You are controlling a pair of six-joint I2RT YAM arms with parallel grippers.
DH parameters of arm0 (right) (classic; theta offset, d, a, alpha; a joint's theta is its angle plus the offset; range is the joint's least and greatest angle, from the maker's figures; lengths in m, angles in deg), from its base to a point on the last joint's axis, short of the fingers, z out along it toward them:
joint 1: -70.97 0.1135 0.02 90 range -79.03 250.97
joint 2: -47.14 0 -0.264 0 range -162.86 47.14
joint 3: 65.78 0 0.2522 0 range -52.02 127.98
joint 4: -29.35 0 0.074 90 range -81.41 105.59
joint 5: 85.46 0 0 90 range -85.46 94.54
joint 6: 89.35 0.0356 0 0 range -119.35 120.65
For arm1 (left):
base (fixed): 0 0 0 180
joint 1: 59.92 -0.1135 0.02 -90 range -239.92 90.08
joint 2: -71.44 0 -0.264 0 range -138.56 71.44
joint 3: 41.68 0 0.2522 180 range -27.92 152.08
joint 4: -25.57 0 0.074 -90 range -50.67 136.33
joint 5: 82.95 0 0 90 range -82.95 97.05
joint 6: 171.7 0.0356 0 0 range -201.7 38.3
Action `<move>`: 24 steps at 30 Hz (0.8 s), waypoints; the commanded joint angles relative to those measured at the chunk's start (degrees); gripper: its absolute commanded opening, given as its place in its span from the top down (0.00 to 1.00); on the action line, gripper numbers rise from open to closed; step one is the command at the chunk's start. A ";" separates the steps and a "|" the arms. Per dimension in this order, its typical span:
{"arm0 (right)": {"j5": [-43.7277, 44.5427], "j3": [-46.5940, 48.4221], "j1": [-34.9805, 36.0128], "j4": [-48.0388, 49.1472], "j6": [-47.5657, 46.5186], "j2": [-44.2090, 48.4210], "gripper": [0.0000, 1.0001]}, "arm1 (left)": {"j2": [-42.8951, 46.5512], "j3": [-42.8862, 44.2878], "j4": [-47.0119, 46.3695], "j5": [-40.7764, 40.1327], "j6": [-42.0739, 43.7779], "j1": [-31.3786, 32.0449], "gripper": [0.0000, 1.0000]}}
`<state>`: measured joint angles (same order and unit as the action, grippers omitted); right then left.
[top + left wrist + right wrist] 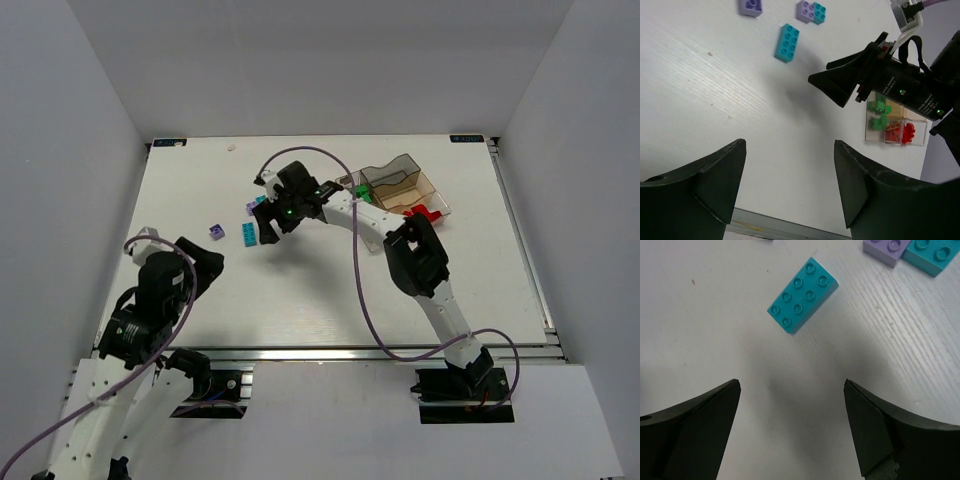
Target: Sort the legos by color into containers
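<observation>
Loose legos lie left of centre on the white table: a cyan eight-stud brick [246, 233] [802, 295] [787, 42], a lone purple brick [215, 231] [751, 6], and a purple brick [885, 249] [805, 11] touching a cyan one [930, 255] [818, 13]. My right gripper [268, 228] [791, 383] hangs open just short of the cyan eight-stud brick, with nothing between its fingers. My left gripper [205, 262] [790, 145] is open and empty near the table's front left. The clear tray [405, 180] [871, 135] holds green legos [880, 112] [363, 192] and red legos [902, 132] [428, 213] in separate compartments.
The right arm [370, 215] stretches across the table from the tray side towards the loose bricks, and its forearm covers part of the tray. White walls enclose the table on three sides. A metal rail [330, 350] runs along the near edge.
</observation>
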<state>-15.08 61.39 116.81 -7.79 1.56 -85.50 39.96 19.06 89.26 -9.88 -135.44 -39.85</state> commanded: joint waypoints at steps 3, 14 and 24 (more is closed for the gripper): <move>7.03 5.51 3.37 6.84 9.19 -4.02 0.11 | 3.80 2.76 12.20 -6.62 -4.80 0.58 0.19; 24.42 13.15 9.00 13.70 13.85 -11.76 0.11 | 4.15 4.61 15.90 -7.59 -4.01 1.11 0.18; 34.29 12.55 10.32 13.80 12.63 -14.67 0.23 | 5.46 7.51 20.11 -10.40 -4.09 1.11 0.17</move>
<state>14.19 72.73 127.41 3.82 13.91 -99.40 44.46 24.79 107.03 -17.77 -138.78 -39.02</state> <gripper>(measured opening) 0.790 0.827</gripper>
